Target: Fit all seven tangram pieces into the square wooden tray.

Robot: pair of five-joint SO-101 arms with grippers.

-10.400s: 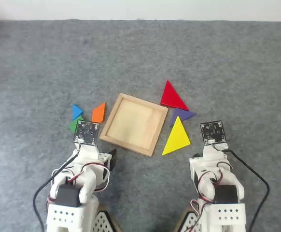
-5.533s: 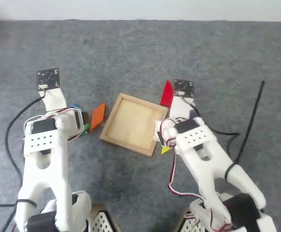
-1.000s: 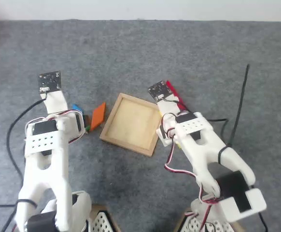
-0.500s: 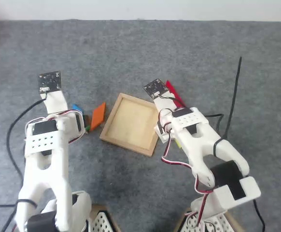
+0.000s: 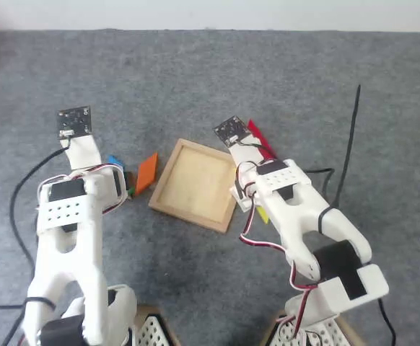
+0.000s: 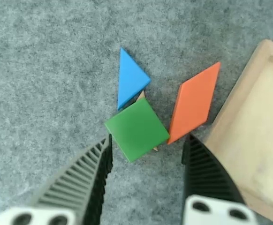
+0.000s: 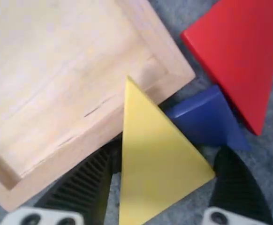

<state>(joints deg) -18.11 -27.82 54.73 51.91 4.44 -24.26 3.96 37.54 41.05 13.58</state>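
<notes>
Tangram pieces [image 6: 136,129]: three and a tan sliver [image 6: 141,95] ahead of my open left tool [image 6: 148,140]; three at my right tool [image 7: 168,152], gripping one yellow triangle [image 7: 155,164].

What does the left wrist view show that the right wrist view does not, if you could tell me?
In the left wrist view but not the right: a blue triangle, a green square and an orange parallelogram, lying on the carpet beside the tray. In the right wrist view but not the left: a yellow triangle held in the right gripper, a red triangle and a dark blue piece. Both share the square wooden tray and the grey carpet.
</notes>
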